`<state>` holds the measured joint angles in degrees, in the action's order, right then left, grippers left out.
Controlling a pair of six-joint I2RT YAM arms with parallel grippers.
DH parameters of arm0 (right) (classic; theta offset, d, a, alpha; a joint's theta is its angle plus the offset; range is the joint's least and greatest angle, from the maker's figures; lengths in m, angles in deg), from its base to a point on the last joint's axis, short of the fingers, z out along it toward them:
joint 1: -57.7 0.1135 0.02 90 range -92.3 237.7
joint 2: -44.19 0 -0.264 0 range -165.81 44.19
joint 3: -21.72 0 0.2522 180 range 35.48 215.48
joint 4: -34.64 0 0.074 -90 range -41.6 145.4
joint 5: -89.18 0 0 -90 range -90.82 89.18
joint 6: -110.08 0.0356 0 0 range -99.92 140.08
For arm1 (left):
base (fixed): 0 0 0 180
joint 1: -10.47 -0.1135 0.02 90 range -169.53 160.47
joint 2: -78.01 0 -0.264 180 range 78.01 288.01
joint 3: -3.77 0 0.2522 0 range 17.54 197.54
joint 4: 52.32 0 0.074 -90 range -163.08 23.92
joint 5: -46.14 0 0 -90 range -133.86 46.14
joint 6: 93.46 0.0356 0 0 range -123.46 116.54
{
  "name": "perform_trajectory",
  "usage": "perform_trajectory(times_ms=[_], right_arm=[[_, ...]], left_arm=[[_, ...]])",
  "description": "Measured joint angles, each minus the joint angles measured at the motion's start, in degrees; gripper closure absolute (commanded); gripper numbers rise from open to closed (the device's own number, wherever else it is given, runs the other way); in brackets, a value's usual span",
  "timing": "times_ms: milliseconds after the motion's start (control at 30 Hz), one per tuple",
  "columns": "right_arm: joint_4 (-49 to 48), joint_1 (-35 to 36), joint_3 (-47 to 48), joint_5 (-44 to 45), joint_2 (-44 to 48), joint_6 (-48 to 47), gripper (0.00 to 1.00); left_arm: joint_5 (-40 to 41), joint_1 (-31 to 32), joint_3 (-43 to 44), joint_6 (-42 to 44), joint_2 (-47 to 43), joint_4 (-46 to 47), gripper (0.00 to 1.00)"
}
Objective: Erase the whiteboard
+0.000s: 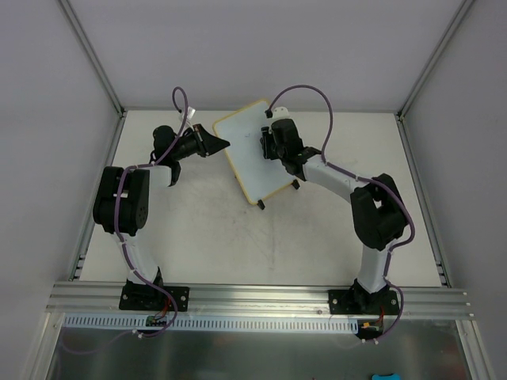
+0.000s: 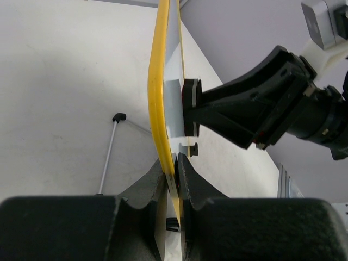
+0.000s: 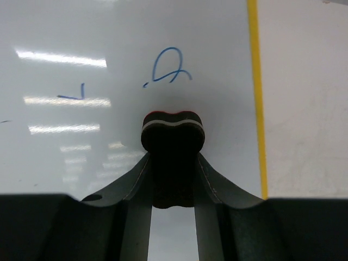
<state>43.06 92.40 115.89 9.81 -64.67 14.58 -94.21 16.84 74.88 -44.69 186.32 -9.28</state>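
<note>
Whiteboard (image 2: 157, 81) edge is pinched by the left gripper (image 2: 174, 164); only the right wrist view shows blue marks (image 3: 168, 65) above the eraser (image 3: 173, 133) clamped in the right gripper (image 3: 173, 159).

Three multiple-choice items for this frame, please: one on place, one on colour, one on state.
1. The left hand grips the whiteboard by: A its yellow edge; B a black foot; C its middle.
2. The writing on the board is: A red; B blue; C green.
3. The right hand is: A open, empty; B shut on the eraser; C resting on the table.

Answers: A, its fingers clamp the yellow frame; B, blue strokes show above the eraser; B, the eraser sits between its fingers, against the board.
</note>
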Motion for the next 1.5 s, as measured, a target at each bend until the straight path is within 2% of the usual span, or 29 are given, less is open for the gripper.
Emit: perform_trajectory(times_ms=[233,400,667,867,1167,1500], right_arm=[[-0.94,5.40,-0.72,0.83,0.15,0.90,1.00],[-0.07,6.29,0.07,-1.40,0.11,1.11,1.00],[9.07,7.76,10.95,-4.74,-4.20,0.48,1.00],[14.71,8.00,18.71,-6.49,-7.76,0.09,1.00],[18.36,7.48,22.16,-7.52,-9.09,-0.72,1.00],[20.50,3.69,24.96,-12.50,-9.88,-0.72,1.00]], left_arm=[[0.20,-0.22,-0.09,0.00,0.00,-0.24,1.00],[0.28,-0.22,-0.09,0.00,0.00,-0.22,1.00],[0.72,-0.22,-0.09,0.02,0.00,-0.15,1.00],[1.27,-0.44,-0.11,0.11,0.00,-0.33,1.00],[1.46,-0.46,-0.26,0.17,-0.02,-0.35,1.00],[1.60,-0.22,-0.52,0.39,-0.44,-0.33,1.00]])
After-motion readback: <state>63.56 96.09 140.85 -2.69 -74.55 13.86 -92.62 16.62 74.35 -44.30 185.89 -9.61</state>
